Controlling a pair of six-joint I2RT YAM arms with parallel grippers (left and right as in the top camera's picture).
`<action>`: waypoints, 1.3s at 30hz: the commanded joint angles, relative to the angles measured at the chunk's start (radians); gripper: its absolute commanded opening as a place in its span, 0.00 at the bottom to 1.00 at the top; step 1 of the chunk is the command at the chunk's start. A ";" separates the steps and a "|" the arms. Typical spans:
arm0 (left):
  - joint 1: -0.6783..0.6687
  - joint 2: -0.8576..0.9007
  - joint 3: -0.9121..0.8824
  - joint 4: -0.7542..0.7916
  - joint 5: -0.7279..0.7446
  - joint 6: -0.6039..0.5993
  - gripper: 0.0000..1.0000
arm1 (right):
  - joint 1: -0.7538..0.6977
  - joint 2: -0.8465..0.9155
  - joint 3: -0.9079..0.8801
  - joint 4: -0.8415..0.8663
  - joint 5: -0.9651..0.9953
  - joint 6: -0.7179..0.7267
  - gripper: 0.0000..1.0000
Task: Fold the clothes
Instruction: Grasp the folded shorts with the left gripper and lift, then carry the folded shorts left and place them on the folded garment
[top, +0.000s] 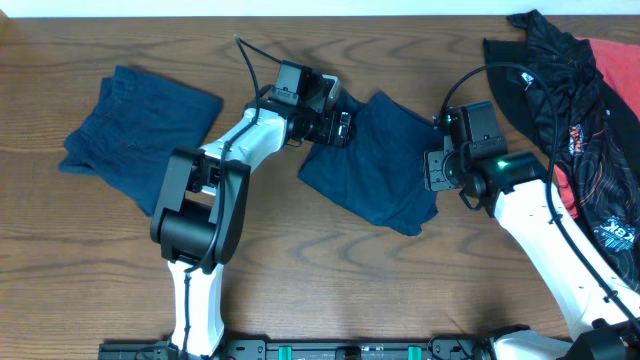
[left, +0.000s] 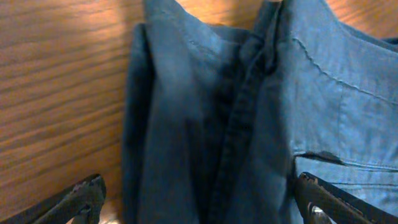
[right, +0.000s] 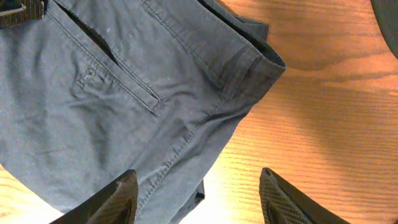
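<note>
A folded pair of navy shorts (top: 380, 160) lies in the middle of the wooden table. My left gripper (top: 345, 128) is open at its upper left edge; in the left wrist view its fingers (left: 199, 202) straddle the folded cloth edge (left: 205, 124). My right gripper (top: 437, 170) is open at the shorts' right edge; in the right wrist view its fingers (right: 196, 196) stand over the corner of the cloth (right: 124, 93), one finger over the fabric, the other over bare wood. A second folded navy pair (top: 135, 130) lies at the left.
A heap of black and red clothes (top: 575, 110) lies at the table's right edge, behind my right arm. Black cables run over it. The table's near edge has a black rail (top: 350, 350).
</note>
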 joint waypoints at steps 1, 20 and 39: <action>-0.026 0.044 0.010 -0.016 0.078 0.010 0.98 | 0.002 -0.013 0.012 -0.002 -0.005 0.018 0.61; 0.015 -0.121 0.010 -0.107 -0.130 0.010 0.06 | 0.000 -0.013 0.012 -0.009 0.018 0.018 0.60; 0.562 -0.513 0.009 -0.296 -0.397 -0.064 0.06 | -0.019 -0.013 0.012 -0.027 0.026 0.018 0.59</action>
